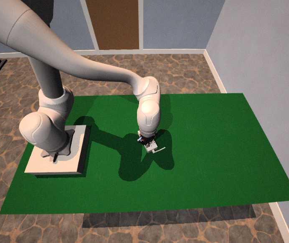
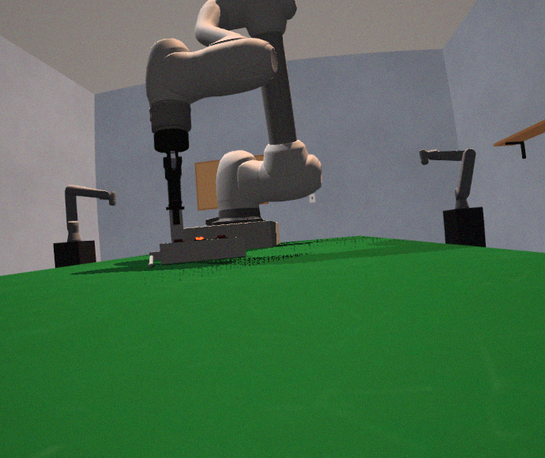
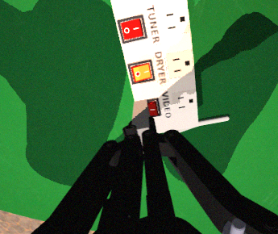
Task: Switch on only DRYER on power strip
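A white power strip (image 3: 168, 26) (image 1: 151, 146) (image 2: 199, 248) lies flat on the green table, the right way up. In the wrist view it has three rocker switches. The TUNER switch (image 3: 131, 29) is dark red. The DRYER switch (image 3: 143, 72) glows orange. The VIDEO switch (image 3: 154, 107) is dark red and partly hidden by my fingertips. My gripper (image 3: 142, 110) (image 2: 174, 221) (image 1: 143, 140) is shut with nothing between the fingers. Its tips stand right at the VIDEO switch, at the near end of the strip. A short white cord stub (image 3: 213, 120) sticks out of that end.
The arm's base (image 1: 58, 153) stands on a grey plinth at the table's left. Two small arms on black blocks (image 2: 73, 231) (image 2: 463, 206) stand beyond the table. A wooden shelf (image 2: 534, 130) hangs on the right wall.
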Robot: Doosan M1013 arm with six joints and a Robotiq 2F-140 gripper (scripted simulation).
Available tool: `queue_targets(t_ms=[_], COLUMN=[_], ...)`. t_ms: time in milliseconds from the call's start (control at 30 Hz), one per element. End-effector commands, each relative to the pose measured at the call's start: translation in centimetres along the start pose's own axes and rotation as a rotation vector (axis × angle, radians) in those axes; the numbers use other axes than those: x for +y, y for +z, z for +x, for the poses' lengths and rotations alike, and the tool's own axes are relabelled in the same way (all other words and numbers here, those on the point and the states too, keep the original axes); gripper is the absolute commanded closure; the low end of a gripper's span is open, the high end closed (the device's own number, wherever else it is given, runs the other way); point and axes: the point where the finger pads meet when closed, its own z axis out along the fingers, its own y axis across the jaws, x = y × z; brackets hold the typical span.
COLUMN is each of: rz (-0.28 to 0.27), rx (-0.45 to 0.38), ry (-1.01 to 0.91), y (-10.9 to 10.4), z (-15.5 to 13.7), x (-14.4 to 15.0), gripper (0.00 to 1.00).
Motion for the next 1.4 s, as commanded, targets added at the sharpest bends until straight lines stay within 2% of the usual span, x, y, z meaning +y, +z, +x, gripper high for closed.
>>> queue_targets(t_ms=[0,167,500,700,1367], rz=[0.000,0.000,0.000,0.000,0.000], rx=[0.000,0.000,0.000,0.000,0.000], ry=[0.000,0.000,0.000,0.000,0.000], y=[0.0,-0.4,-3.1,-3.8,-3.9], z=[0.0,0.0,0.0,0.0,0.0], x=[0.0,0.0,0.0,0.0,0.0], gripper=[1.00,1.00,1.00,1.00,1.00])
